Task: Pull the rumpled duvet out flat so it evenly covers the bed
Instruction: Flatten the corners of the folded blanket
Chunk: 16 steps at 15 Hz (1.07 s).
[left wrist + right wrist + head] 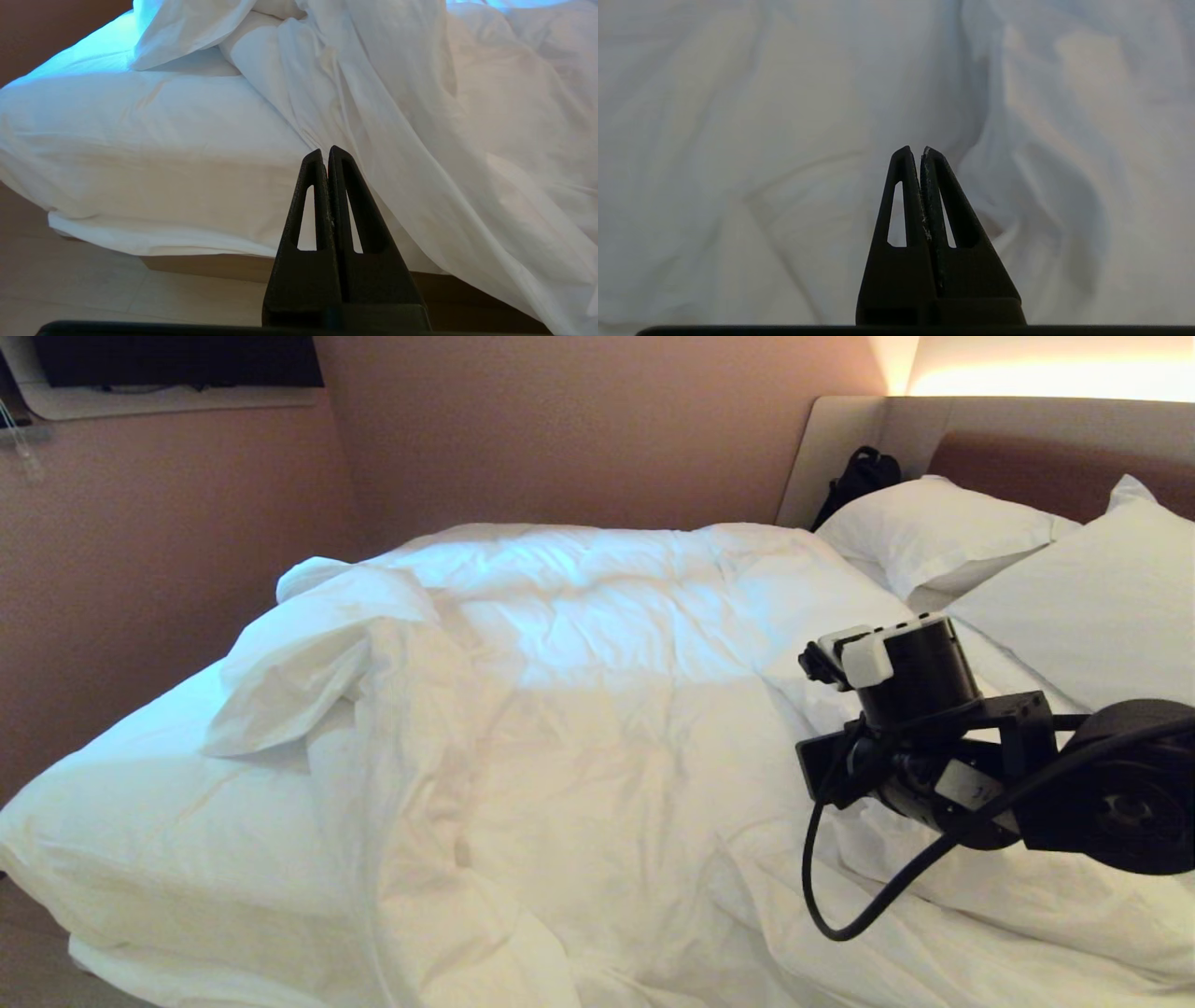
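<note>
Looking down from the head camera, you have the right arm nearest you, reaching in from the right over the near side of the bed [56, 821]. Its right gripper [920, 151] has both fingers pressed together with nothing between them, hanging above creased white cloth without touching it. Your left gripper [325, 151] is likewise pressed together and empty, low beside the bed's near corner, pointing at the mattress edge above the pale floor [93, 289].

Past the arms, the duvet [579, 709] lies rumpled across the middle of the bed, with one corner folded back into a thick bunch on the left, leaving the fitted sheet [121, 756] bare there. Farther off, two pillows [943, 527] lean at the headboard [1046, 467], with a black bag [864, 476] in the corner beside them.
</note>
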{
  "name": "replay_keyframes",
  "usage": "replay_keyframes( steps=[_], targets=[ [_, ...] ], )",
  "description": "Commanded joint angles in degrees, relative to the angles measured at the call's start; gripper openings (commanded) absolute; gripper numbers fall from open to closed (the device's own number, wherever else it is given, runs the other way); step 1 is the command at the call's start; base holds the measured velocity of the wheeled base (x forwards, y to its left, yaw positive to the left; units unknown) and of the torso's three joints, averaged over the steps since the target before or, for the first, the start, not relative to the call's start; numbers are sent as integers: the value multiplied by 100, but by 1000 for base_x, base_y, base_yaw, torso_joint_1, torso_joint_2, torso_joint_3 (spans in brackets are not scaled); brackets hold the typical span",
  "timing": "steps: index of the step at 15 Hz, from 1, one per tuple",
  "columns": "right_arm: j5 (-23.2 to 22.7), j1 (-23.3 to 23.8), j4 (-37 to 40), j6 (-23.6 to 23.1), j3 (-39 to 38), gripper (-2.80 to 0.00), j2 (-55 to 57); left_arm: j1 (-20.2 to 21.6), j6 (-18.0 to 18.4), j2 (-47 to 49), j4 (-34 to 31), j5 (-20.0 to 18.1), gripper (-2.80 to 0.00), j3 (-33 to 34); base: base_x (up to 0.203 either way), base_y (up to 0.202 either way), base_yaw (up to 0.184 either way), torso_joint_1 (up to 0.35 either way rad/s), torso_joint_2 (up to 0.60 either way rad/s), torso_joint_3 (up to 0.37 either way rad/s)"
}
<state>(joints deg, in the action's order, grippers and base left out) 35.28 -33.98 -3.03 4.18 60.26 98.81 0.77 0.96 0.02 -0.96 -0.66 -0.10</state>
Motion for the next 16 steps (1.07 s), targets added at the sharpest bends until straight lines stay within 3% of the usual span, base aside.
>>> replay_keyframes(
  steps=[1, 2, 4, 16],
  targets=[
    [-84, -9, 1981, 941, 530, -280, 154, 2, 0, -2, 0, 0, -280, 1, 0, 0, 0, 0, 0, 0],
    [-347, -13, 2727, 1233, 819, -280, 152, 2, 0, -2, 0, 4, -280, 1, 0, 0, 0, 0, 0, 0],
    [-951, -86, 3036, 1424, 940, -280, -42, 2, 0, -2, 0, -4, -280, 1, 0, 0, 0, 0, 0, 0],
    [-1032, -294, 2983, 1428, 856, -280, -151, 2, 0, -2, 0, -4, -280, 1, 0, 0, 0, 0, 0, 0]
  ],
)
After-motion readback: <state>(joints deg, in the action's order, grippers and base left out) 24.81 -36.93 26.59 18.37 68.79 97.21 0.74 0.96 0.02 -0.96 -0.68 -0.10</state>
